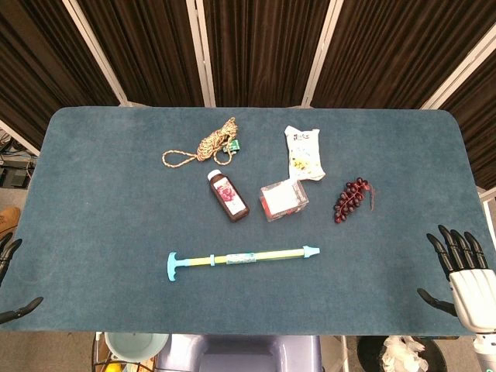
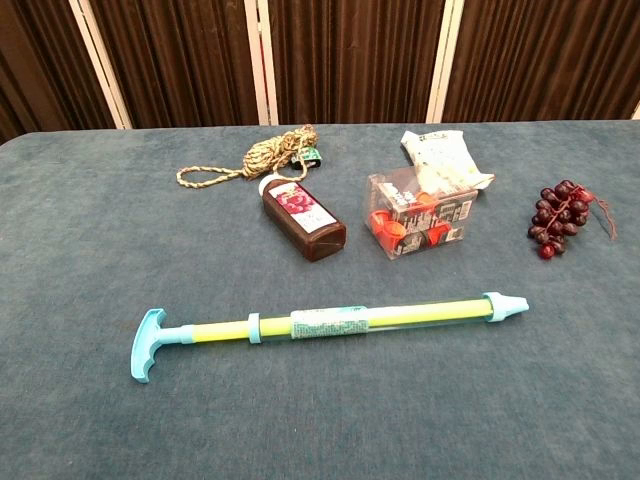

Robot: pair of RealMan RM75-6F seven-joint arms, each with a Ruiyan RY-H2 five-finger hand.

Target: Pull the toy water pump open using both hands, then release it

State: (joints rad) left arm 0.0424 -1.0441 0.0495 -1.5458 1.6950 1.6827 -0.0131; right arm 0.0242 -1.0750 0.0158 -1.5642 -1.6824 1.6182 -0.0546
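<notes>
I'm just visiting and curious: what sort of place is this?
Probably a robot test or demo booth: a blue felt-covered table closed in by dark folding screens, with a toy water pump and other small props laid out.

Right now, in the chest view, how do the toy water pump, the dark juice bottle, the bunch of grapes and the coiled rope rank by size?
1. toy water pump, by far the longest, though nearest the camera.
2. coiled rope, loop included.
3. dark juice bottle.
4. bunch of grapes.
Rope and bottle look close; the rope lies farther back, so that order is unsure.
</notes>
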